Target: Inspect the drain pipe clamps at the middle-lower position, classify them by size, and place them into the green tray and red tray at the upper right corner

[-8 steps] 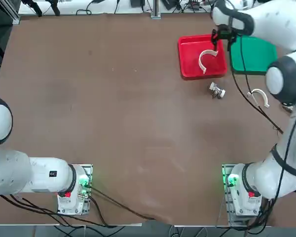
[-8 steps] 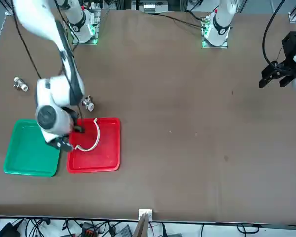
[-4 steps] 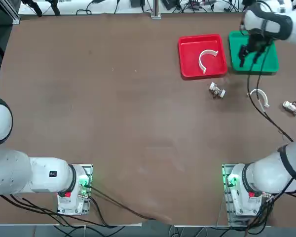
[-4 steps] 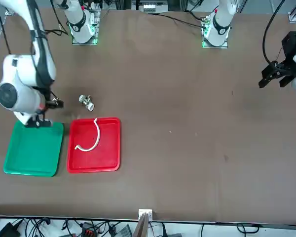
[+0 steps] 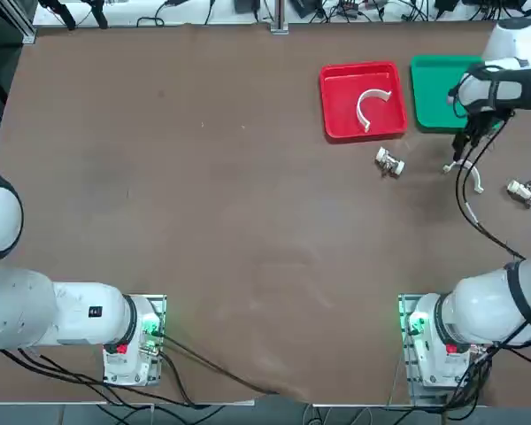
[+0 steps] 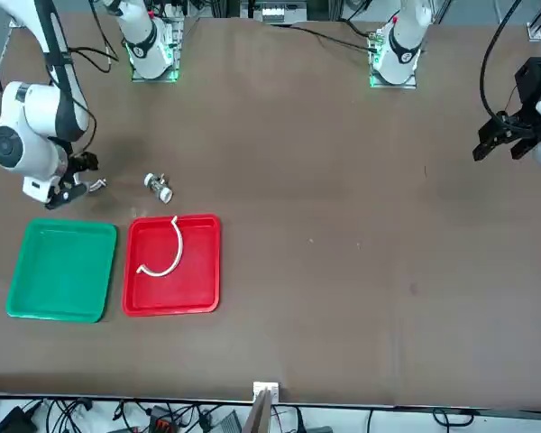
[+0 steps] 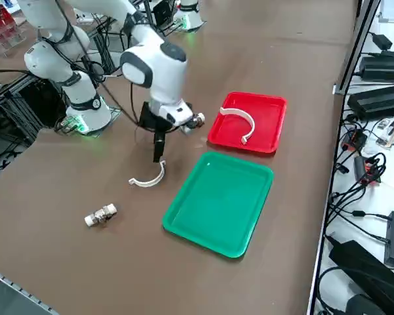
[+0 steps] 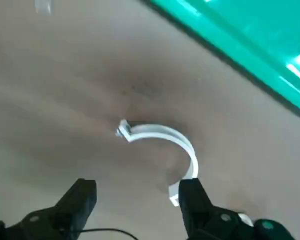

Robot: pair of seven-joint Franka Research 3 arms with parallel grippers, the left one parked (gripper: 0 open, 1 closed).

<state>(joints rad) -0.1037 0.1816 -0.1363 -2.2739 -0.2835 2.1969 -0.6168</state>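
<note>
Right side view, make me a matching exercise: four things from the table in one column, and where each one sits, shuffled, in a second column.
Things:
1. larger white clamp
2. smaller white clamp
3. green tray
4. right gripper

Places:
A. poised open just above the smaller clamp
B. inside the red tray
C. on the bare table beside the green tray
D. next to the red tray, nothing in it

Pairs: 1-B, 2-C, 3-D, 4-A

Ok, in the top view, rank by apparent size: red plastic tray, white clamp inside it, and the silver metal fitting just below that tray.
1. Shallow square red plastic tray.
2. White C-shaped clamp lying in it.
3. Small silver-grey metal fitting, clearly the smallest.
The open right gripper hovers elsewhere, over another clamp.
</note>
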